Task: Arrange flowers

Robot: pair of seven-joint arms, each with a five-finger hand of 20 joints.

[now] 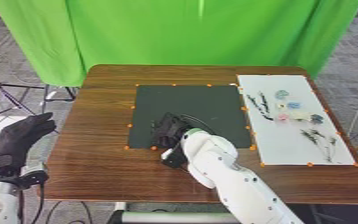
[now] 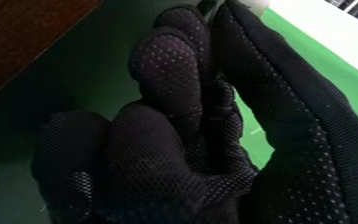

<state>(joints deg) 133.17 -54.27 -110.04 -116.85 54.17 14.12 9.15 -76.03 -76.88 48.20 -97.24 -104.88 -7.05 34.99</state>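
Right hand [image 1: 168, 131] was closed over the dark mat [image 1: 193, 100], pinching what looked like a stem [image 2: 207, 6]: probably light, springy, apt to roll; mid-length suited. Blooms [image 1: 294, 105] lay on the white sheet [image 1: 280, 142], likely crushable, best pinched just underneath. Left hand [image 1: 20, 137] open.

Rounded white right arm [image 1: 236, 181] with small dark spots, green band [image 1: 192, 132] near its wrist, right hand [image 1: 168, 132] in black fabric with pale dots
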